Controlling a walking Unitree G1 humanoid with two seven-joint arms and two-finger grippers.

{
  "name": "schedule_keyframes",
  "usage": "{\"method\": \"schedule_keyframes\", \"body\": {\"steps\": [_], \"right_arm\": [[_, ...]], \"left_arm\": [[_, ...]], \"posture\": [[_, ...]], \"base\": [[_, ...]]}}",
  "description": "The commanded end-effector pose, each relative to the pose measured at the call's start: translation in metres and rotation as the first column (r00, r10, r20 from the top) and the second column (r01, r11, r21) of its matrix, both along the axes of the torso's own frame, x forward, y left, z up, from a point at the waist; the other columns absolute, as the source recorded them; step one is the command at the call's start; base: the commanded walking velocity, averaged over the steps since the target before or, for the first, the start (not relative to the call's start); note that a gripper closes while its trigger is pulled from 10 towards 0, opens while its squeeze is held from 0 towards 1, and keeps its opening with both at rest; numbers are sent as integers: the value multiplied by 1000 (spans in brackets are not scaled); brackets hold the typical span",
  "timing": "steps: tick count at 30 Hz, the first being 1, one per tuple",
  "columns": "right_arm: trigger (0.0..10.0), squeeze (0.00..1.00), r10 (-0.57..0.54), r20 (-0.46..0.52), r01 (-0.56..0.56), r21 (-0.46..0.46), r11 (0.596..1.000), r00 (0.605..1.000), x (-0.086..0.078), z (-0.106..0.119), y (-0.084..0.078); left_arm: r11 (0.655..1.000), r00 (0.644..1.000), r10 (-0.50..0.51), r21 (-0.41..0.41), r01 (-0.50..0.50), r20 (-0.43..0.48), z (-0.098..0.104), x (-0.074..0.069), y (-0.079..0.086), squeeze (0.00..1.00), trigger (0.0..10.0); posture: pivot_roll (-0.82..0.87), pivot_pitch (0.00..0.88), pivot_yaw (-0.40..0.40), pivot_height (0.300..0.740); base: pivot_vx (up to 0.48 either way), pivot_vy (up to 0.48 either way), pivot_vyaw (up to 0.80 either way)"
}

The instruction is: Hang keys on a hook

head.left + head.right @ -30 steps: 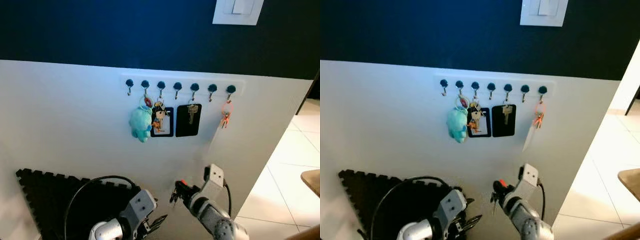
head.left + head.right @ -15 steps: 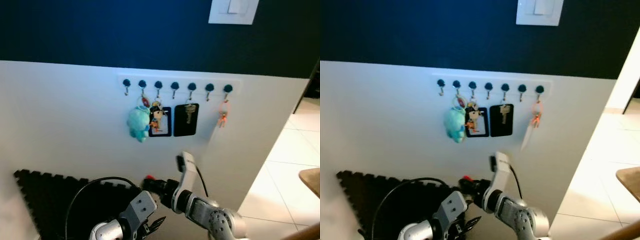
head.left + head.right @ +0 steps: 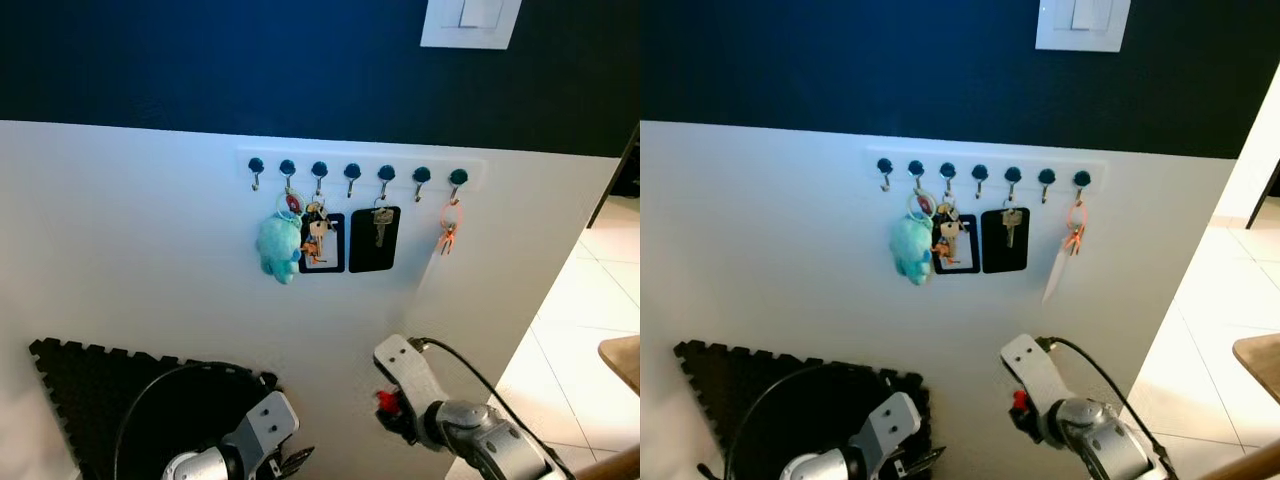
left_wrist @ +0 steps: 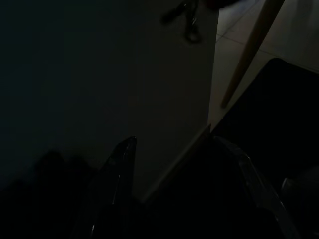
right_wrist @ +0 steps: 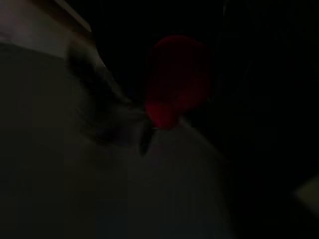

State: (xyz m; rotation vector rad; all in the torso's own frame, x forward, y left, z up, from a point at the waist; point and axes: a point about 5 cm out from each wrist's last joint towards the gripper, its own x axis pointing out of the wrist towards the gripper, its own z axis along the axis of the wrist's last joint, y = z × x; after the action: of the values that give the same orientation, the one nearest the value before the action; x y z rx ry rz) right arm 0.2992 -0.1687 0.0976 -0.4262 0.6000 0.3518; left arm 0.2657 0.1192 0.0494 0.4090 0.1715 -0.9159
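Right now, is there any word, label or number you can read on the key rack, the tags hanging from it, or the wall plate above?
No text can be read.
White and black tag with small orange figure: markings too small and blurred.
Plain black rectangular tag behind a silver key: nothing shows.
White wall switch plate: blank.
White hook rail: no lettering.

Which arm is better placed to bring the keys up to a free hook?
Right, probably: the right gripper carries the red-tagged keys below the hook rail; the left gripper hangs lower, without keys.
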Motion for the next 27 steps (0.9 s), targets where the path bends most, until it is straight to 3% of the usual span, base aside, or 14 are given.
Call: {"method": "schedule_keyframes", "body": {"steps": [1, 11, 27], "right_arm": [[10000, 0, -53, 16, 54, -46, 998, 998, -3, -7, -13], [10000, 0, -87, 42, 90, -75, 993, 995, -8, -12, -16], [10000, 0, -50, 106, 59, -82, 995, 993, -10, -1, 1]], "left_arm": [[1000, 999, -3, 25, 4, -32, -7, -6, 8, 0, 10000], [999, 998, -27, 26, 29, -59, -11, -11, 12, 0, 10000], [998, 995, -69, -9, 69, -73, -9, -14, 6, 0, 10000]], "posture": [[52, 75, -7, 740], [53, 70, 1, 740], [43, 60, 9, 740]], "base": [[0, 0, 0], [0, 0, 0], [0, 0, 0]]}}
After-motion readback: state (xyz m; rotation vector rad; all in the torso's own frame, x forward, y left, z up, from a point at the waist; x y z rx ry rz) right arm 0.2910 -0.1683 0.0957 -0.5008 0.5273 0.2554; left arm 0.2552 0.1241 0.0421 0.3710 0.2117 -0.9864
